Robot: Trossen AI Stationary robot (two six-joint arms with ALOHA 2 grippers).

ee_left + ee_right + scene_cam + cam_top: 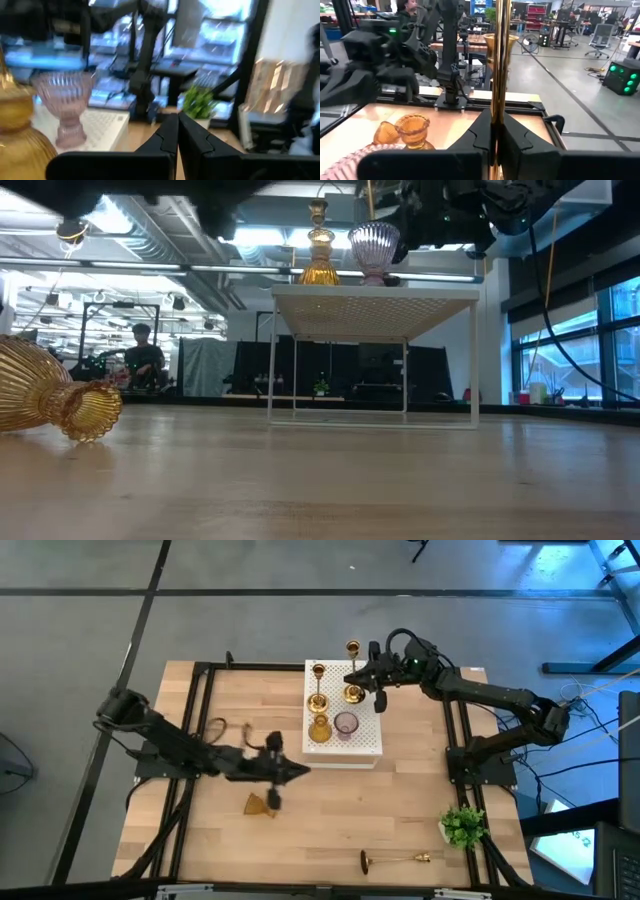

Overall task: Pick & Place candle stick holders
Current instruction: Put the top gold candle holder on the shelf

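Now — right gripper [357,677] clamped on brass candlestick [353,693] over white perforated box [368,743] | lower it upright, base flat, clear of neighbours | left gripper [300,770] jaws together, empty — amber glass holder [262,803] lies tipped on table [400,810].

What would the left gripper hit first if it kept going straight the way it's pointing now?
Probably the plant or the right arm's mount: the shut left gripper points past the white perforated box, toward the far side of the table. Depth is hard to judge.
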